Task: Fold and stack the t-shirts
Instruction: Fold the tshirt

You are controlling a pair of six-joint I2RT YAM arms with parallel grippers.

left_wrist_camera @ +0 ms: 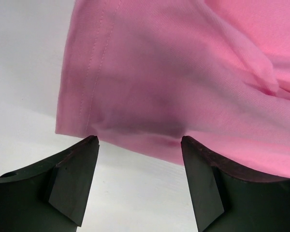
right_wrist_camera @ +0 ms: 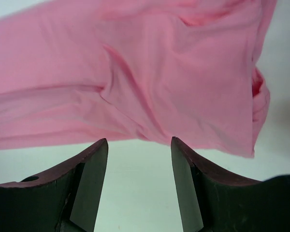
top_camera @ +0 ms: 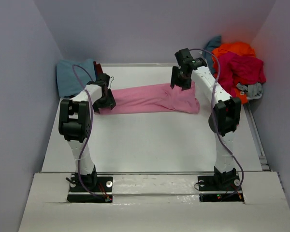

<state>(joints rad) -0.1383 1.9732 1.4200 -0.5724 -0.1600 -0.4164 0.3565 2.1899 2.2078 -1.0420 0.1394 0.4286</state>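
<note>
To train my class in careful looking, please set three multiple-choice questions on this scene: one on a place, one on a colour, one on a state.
1. Where does the pile of loose t-shirts lie?
A. at the near left corner
B. at the far right corner
C. at the near right corner

2. What colour is the single t-shirt in the middle of the top view?
A. green
B. yellow
C. pink

3. How do the left gripper and the right gripper stand?
A. both open
B. both shut on cloth
C. left shut, right open

Answers:
1 B: the top view shows the orange and crimson heap at the far right.
2 C: every view shows pink cloth.
3 A: each wrist view shows its fingers spread apart, clamping nothing.
</note>
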